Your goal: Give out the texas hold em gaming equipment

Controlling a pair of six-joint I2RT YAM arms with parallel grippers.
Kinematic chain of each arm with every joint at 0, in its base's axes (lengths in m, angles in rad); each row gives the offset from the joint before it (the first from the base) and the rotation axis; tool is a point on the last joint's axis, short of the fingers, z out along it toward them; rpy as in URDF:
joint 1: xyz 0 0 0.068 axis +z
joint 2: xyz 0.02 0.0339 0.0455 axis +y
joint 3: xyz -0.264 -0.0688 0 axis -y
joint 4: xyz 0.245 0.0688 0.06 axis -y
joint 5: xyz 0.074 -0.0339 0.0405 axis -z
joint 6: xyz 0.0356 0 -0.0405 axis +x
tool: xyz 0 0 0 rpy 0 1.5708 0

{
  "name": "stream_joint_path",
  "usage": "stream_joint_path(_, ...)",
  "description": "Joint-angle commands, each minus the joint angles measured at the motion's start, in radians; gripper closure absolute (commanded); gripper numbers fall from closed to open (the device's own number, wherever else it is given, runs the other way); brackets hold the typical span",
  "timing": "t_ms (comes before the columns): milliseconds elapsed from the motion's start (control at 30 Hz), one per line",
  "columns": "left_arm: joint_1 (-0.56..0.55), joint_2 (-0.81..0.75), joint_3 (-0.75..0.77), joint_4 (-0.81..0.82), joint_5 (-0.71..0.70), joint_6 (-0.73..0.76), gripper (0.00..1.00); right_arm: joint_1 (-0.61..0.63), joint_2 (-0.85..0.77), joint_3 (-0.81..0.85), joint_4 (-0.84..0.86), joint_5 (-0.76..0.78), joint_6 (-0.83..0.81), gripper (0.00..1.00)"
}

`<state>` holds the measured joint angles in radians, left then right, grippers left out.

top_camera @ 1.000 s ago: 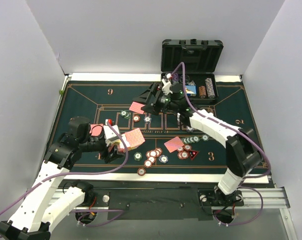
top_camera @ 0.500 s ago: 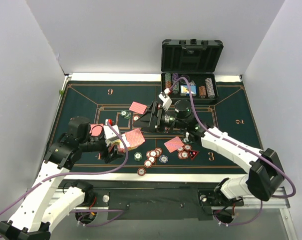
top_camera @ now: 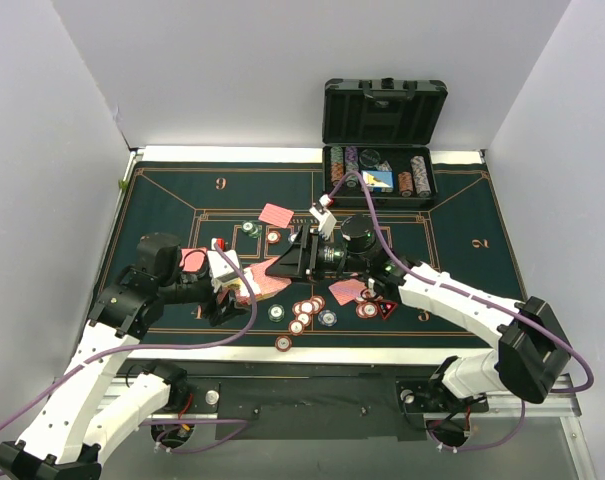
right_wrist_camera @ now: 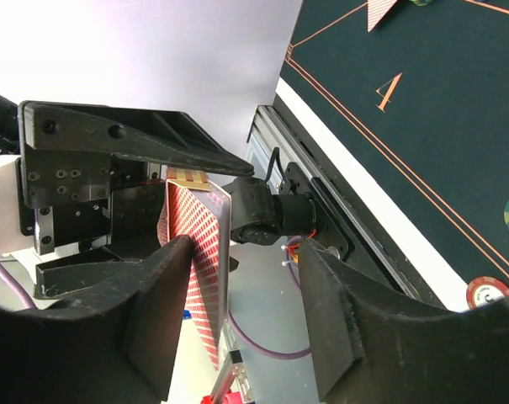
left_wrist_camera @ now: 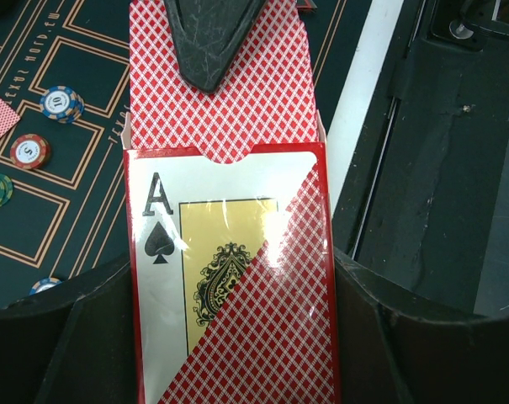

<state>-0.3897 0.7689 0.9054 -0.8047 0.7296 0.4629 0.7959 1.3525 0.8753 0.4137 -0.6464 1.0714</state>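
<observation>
We see red-checked card box (left_wrist_camera: 237, 320), ace-of-spades front, deck (left_wrist_camera: 237, 109) sticking out its top. Three face-down cards (top_camera: 276, 214) lie apart on felt mat (top_camera: 182, 200); striped chips (top_camera: 304, 312) scattered mid-mat, chip stacks (top_camera: 418, 172) in case (top_camera: 382, 110).

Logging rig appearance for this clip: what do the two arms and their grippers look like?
The arms match. The left arm and right arm have white links joined by rounded black joint housings. A purple cable runs along each arm to its wrist. The left gripper and right gripper are black, with broad matt fingers tapering to points. No markings are legible.
</observation>
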Motion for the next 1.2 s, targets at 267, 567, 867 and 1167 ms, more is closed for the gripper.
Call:
stream_joint_path(267,0.005,-0.011,0.018,0.068,0.033,-0.004,1.00,-0.044,-0.052,-0.032,0.074,-0.024,0.039,0.73)
stream_joint_path(567,0.005,-0.006,0.023,0.076,0.027,-0.007,1.00,-0.098,-0.099,-0.076,0.068,-0.030,0.051,0.83)
stream_joint_path(867,0.005,-0.002,0.023,0.081,0.031,-0.012,1.00,-0.178,-0.151,-0.047,-0.025,-0.044,0.007,0.92)
stream_joint_path(1167,0.005,-0.005,0.024,0.076,0.028,-0.010,1.00,-0.303,-0.072,0.057,-0.053,-0.067,-0.031,0.96)
